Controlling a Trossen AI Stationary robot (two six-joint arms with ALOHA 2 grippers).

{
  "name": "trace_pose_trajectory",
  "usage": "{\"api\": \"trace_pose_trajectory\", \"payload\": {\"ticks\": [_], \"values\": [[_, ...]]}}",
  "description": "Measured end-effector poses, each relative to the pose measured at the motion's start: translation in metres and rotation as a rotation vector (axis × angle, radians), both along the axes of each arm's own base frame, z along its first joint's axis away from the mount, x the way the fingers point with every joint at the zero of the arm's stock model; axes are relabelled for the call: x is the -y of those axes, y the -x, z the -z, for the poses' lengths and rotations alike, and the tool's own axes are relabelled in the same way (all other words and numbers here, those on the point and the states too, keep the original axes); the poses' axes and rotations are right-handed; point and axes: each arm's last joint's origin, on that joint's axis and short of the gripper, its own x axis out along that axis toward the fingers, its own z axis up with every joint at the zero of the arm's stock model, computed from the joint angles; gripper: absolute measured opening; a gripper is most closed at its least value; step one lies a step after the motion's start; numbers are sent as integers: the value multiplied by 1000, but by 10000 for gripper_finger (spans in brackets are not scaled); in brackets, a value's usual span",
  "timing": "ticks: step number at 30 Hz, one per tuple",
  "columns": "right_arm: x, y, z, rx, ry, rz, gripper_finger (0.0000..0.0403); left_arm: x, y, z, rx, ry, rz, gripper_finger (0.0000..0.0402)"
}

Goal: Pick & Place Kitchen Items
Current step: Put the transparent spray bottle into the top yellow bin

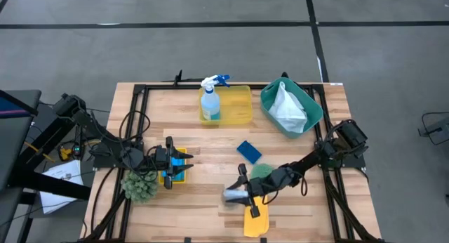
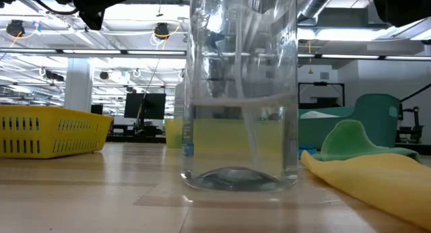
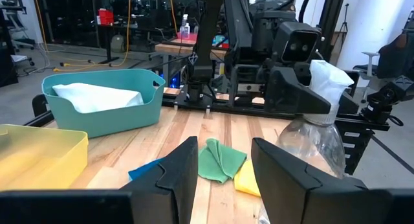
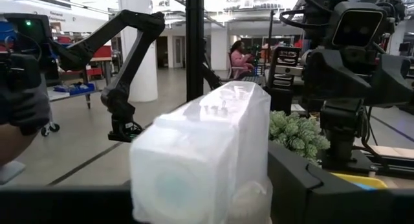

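A clear bottle (image 2: 239, 125) with a white spray head stands upright near the table's front, in the middle. My right gripper (image 1: 242, 192) is shut on its top. A yellow cloth (image 1: 256, 218) lies by the bottle's base, a green cloth (image 1: 263, 171) just behind it, and a blue sponge (image 1: 248, 152) farther back. My left gripper (image 1: 188, 166) hangs open and level above a small yellow tray (image 2: 47, 128) at the left, with nothing between its fingers (image 3: 181, 175). My right gripper pinches the bottle's white spray head (image 4: 207, 153) between its two fingers. They come in level from the table's right side. The bottle stands upright below the hold with its base (image 2: 239, 182) on the table.
At the back stand a yellow tray (image 1: 242, 113) holding a blue-liquid spray bottle (image 1: 210, 102) and a teal bin (image 1: 309, 120) with a white cloth (image 1: 286, 106). A spiky green ball (image 1: 140, 187) lies at the near left, beside my left gripper.
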Motion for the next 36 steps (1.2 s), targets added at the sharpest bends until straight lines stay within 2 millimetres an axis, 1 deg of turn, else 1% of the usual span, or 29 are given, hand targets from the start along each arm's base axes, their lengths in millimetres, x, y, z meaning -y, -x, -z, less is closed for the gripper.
{"api": "trace_pose_trajectory", "payload": {"ticks": [6,16,20,27,36], "values": [[0,0,2,-16,-5,-3,176,0,0,0,0,0,0,140],[0,0,-1,4,-17,0,254,0,0,0,1,1,0,140],[1,0,-3,29,-30,0,274,0,0,0,1,1,0,140],[0,1,-4,22,-68,-6,314,0,0,0,2,11,0,140],[0,0,-1,-10,-95,-15,387,0,0,0,2,16,0,140]]}}
